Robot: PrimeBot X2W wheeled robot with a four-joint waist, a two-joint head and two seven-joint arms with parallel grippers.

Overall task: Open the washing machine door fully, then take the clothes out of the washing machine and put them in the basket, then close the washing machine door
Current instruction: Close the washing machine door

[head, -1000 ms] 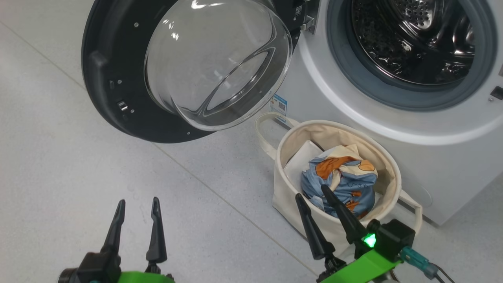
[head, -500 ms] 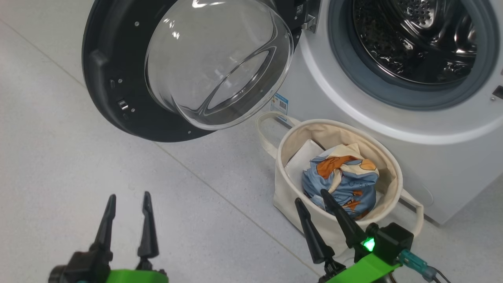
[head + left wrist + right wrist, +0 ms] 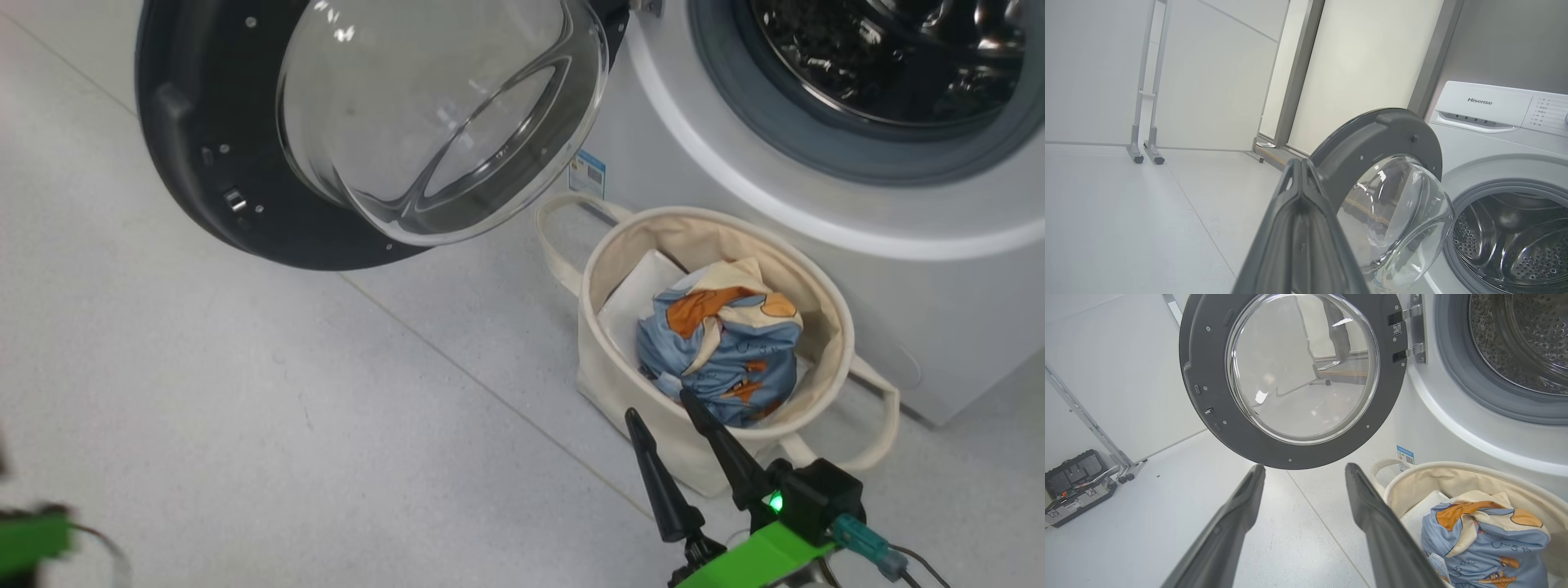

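The left gripper (image 3: pixel 1298 165), spread wide a second ago at the lower left of the head view, has pressed its two fingers together. It now points, empty, toward the washing machine door (image 3: pixel 188 163), which hangs swung out to the left of the washing machine (image 3: pixel 816 212). The head camera has tilted meanwhile, so the scene's slide is not the objects' own. The right gripper (image 3: pixel 660 404) stays wide and empty, fingertips at the near rim of the basket (image 3: pixel 604 384), which stands on the floor (image 3: pixel 245 392) just before the machine. Inside lie the clothes (image 3: pixel 722 351), one blue bundle, beside one white folded sheet (image 3: pixel 633 306). What shows of the steel drum (image 3: pixel 882 65) looks bare. With unloading apparently done, shutting the door seems next. Count: one machine, one door, one basket with two loop handles, two grippers.
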